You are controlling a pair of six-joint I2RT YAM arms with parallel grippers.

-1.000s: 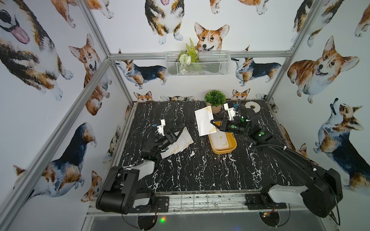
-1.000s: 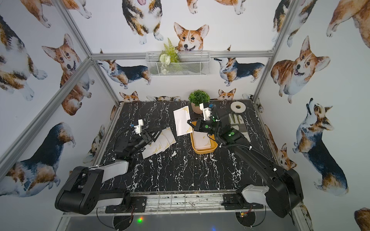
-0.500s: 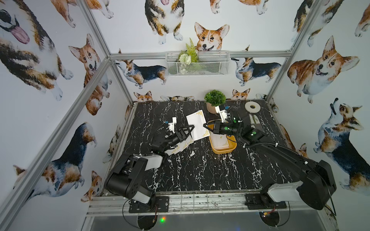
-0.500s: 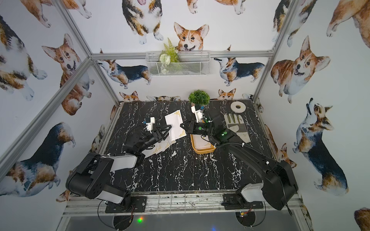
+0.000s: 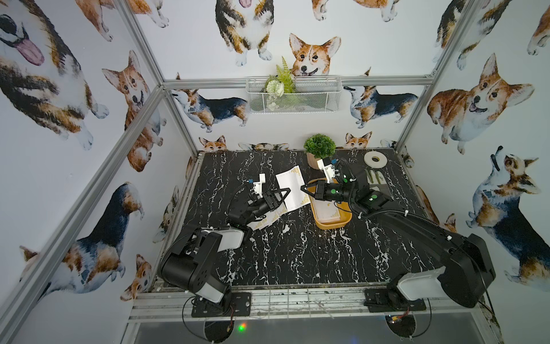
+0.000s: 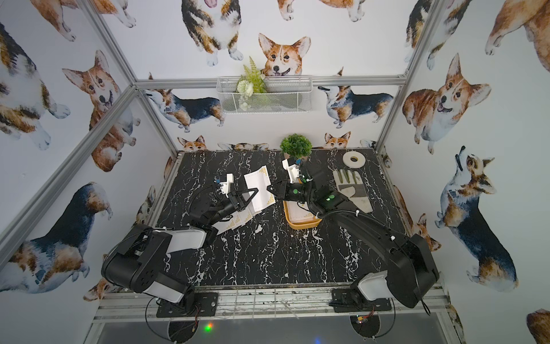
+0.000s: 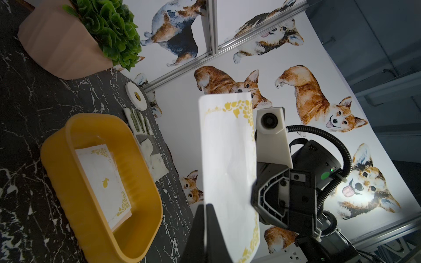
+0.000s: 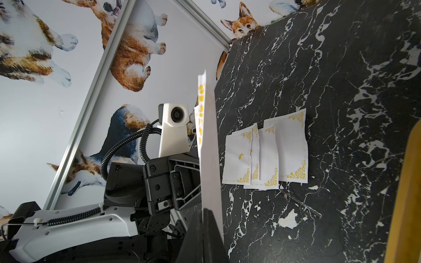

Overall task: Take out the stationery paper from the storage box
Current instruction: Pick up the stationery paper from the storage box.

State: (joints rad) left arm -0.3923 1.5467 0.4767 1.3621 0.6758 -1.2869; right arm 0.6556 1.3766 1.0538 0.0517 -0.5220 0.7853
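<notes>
While my left end effector (image 5: 286, 192) and right end effector (image 5: 302, 188) are both closed on one raised stationery paper (image 5: 293, 178) sheet, I see the storage box (image 5: 334, 225) at its 4 o'clock, holding more.

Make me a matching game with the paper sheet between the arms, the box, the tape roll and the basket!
Things:
1. paper sheet
2. box
3. tape roll
4. basket

Clues:
A. yellow-orange
B. hung up high
C. round with a hole, lying flat
D. held up in the air

Right pairs: 1-D, 2-A, 3-C, 4-B
</notes>
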